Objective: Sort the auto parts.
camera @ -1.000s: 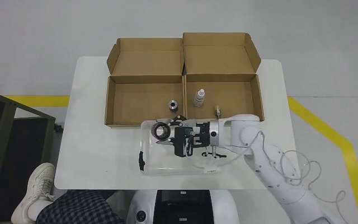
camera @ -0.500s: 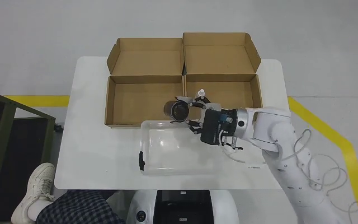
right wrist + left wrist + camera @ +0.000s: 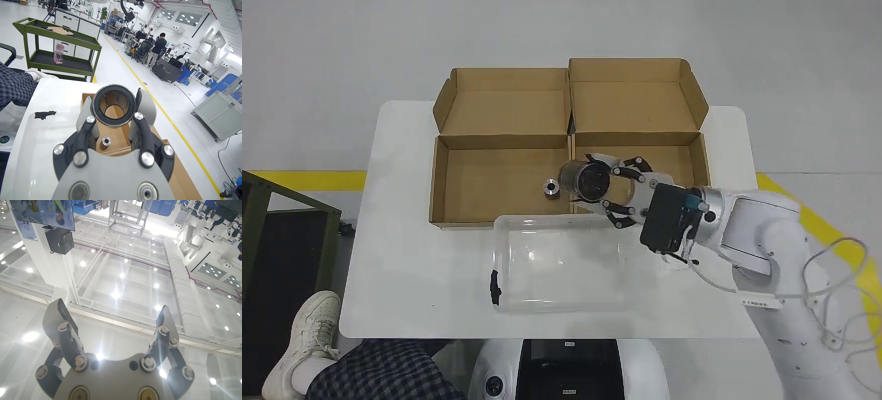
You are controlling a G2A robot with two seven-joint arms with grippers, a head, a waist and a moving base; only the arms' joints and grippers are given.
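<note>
Hollow, dark-rimmed bearing (image 3: 587, 180) gripped on its side in the right pincer (image 3: 113, 103), raised over the right box (image 3: 674, 168); small steel bushing (image 3: 551, 187) upright in the left box (image 3: 482, 180).

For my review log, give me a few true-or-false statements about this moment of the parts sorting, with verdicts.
1. The right gripper is shut on a ring-shaped bearing. True.
2. The left gripper holds a part as well. False: its fingers are spread apart with nothing between them.
3. A small metal cylinder lies in the left cardboard box. True.
4. The bearing lies in the clear tray. False: it is held up in the air, beyond the tray, over the boxes.
5. The right cardboard box has its lid shut. False: its lid is folded back, open.
</note>
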